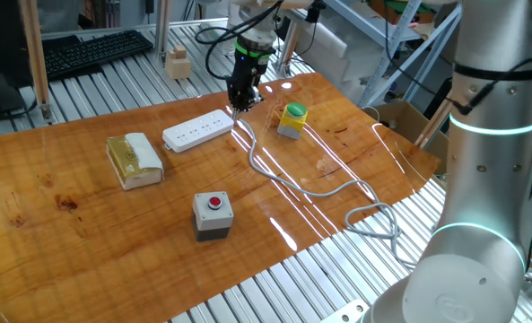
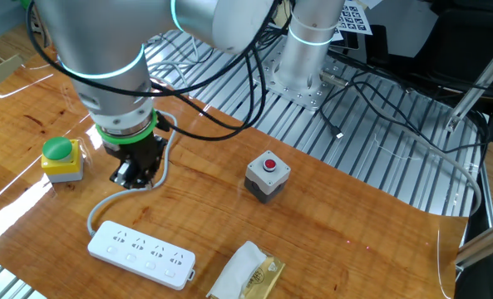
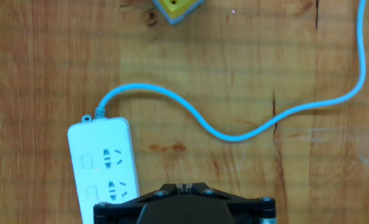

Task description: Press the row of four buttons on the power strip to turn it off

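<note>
- Progress: no press evident yet; all four buttons judged left to do.
- Gripper: one, fingers together, holding nothing, above the cable beside the strip's cord end.
- Power strip: one, flat on the table.
- Box-mounted buttons: two, one red, one green.
- Tan block: one.

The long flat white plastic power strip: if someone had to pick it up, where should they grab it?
Across its narrow width near the middle, coming from straight above. The long flat white plastic power strip lies flat, its long sides free, and its white cable leaves one end.
</note>
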{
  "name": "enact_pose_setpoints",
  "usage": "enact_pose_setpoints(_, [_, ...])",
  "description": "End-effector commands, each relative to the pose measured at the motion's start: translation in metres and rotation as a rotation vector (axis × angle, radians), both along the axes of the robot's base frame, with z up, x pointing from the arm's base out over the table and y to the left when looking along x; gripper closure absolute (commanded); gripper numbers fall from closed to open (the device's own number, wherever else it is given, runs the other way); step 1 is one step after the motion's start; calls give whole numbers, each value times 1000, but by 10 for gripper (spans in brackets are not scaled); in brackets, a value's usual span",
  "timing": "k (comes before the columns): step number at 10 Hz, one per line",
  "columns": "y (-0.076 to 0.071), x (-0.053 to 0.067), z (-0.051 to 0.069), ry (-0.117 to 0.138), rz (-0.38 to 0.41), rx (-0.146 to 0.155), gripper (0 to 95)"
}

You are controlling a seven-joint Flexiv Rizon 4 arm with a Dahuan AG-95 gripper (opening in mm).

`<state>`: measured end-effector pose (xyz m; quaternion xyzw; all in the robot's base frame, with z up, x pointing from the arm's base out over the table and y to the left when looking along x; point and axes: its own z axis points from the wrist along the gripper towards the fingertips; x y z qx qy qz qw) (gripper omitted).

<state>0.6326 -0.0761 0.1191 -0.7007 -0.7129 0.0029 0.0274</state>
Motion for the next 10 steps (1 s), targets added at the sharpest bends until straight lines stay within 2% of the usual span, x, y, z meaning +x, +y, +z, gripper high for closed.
enact_pose_setpoints(1, [-4, 10, -2, 34, 31, 3, 950])
enact_pose_setpoints(4, [-12, 17, 1, 41, 92, -24, 950])
enact_pose_setpoints(5, [-11, 17, 0, 39, 90, -22, 950])
enact_pose_setpoints(8, [-11, 17, -1, 36, 77, -41, 950])
enact_pose_setpoints(10, [-10, 17, -2, 37, 50, -36, 950])
